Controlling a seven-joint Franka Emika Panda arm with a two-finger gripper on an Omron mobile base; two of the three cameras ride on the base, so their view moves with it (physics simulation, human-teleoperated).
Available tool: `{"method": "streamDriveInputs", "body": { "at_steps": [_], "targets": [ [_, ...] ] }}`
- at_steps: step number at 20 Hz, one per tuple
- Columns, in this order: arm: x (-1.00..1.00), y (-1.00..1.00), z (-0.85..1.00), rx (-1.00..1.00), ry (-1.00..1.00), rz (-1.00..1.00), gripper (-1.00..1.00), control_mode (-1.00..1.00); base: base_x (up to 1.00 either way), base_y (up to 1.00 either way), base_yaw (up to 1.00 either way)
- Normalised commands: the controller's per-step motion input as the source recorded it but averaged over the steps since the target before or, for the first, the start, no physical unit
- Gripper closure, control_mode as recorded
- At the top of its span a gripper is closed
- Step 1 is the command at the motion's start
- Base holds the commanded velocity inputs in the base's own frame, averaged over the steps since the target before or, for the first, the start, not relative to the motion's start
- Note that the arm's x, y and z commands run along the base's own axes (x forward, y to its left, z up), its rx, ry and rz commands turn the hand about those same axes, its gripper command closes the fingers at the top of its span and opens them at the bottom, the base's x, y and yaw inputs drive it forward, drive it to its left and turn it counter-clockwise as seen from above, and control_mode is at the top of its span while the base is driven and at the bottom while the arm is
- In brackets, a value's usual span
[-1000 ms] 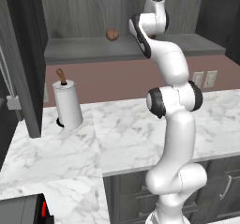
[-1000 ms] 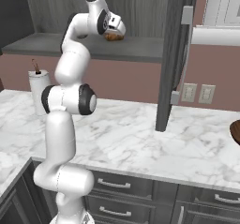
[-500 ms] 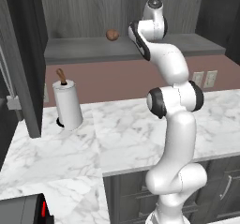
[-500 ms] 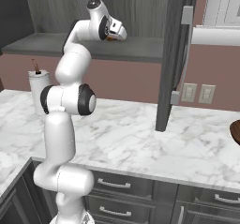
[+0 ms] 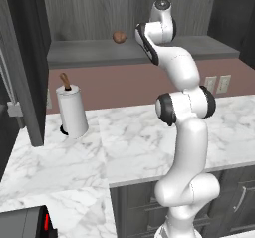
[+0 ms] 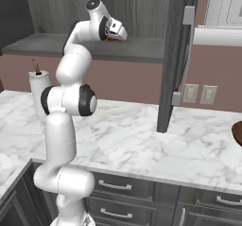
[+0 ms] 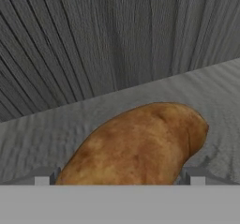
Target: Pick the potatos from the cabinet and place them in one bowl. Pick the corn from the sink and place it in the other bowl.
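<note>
In the left base view, a paper towel roll (image 5: 72,113) stands at the left on the marble counter (image 5: 134,137). Above it, upper centre, a reddish-brown potato (image 5: 119,37) sits on the grey shelf of the cabinet (image 5: 99,50), left of the arm's raised wrist.

In the right base view, the gripper (image 6: 118,33) reaches into the cabinet at upper centre, right over the shelf; a dark bowl (image 6: 237,133) edge shows at the far right.

In the hand view, the oblong orange-brown potato (image 7: 136,145) lies on the shelf, low and central, between the spread fingertips (image 7: 42,180), which stand wide on either side of it.
</note>
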Motion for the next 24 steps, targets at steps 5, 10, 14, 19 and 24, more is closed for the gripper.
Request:
{"method": "streamDriveInputs", "body": {
  "at_steps": [5, 10, 14, 19, 24],
  "targets": [
    [0.0, 0.0, 0.0, 0.0, 0.0, 0.0, -1.0, -1.0, 0.0, 0.0, 0.0],
    [0.0, 0.0, 0.0, 0.0, 0.0, 0.0, -1.0, -1.0, 0.0, 0.0, 0.0],
    [0.0, 0.0, 0.0, 0.0, 0.0, 0.0, 1.0, -1.0, 0.0, 0.0, 0.0],
    [0.0, 0.0, 0.0, 0.0, 0.0, 0.0, 1.0, -1.0, 0.0, 0.0, 0.0],
    [0.0, 0.0, 0.0, 0.0, 0.0, 0.0, 1.0, -1.0, 0.0, 0.0, 0.0]
  ]
}}
